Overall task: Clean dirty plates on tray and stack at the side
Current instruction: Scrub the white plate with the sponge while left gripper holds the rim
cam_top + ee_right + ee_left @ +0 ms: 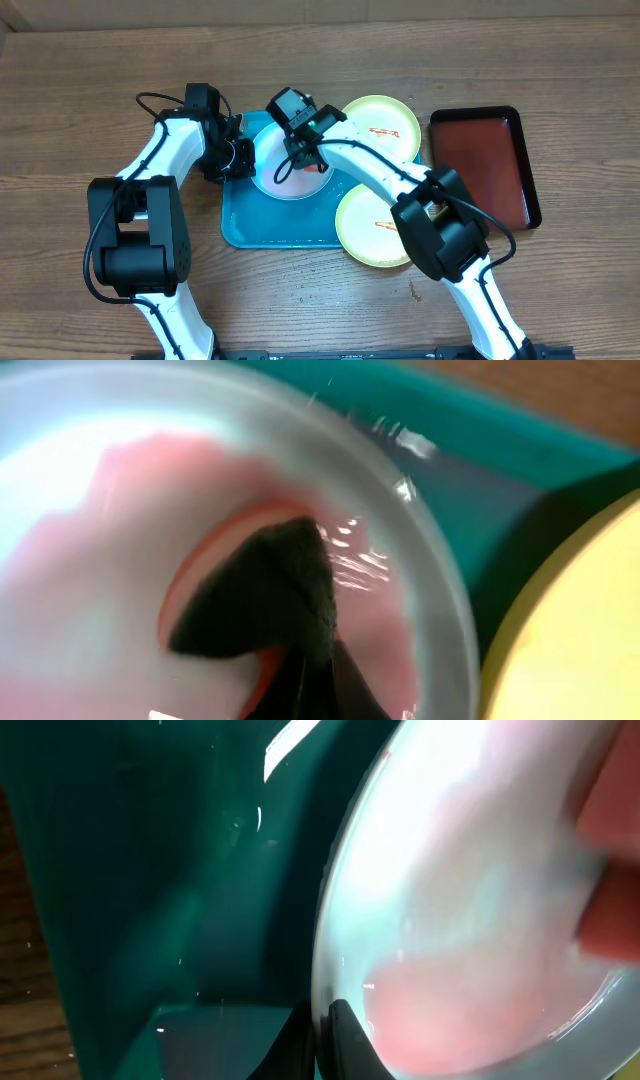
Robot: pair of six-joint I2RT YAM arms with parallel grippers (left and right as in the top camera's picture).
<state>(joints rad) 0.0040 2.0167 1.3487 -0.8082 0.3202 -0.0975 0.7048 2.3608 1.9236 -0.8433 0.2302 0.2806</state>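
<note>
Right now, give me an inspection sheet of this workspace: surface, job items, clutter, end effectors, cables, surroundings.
Surface: wooden table, no spills seen.
Job items: blue tray holds the white plate, smeared pink; upper yellow plate and lower yellow plate sit at its right side, both red-streaked.
Clutter: dark red tray, far right.
End effectors: left end effector pinches the white plate's rim; right end effector presses a dark sponge onto that plate.
Cables: black cables loop along both arms.
Surroundings: nothing seen.

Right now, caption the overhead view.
Left gripper and right gripper at a pale plate on the blue tray; yellow-green plates, red tray to the right.
</note>
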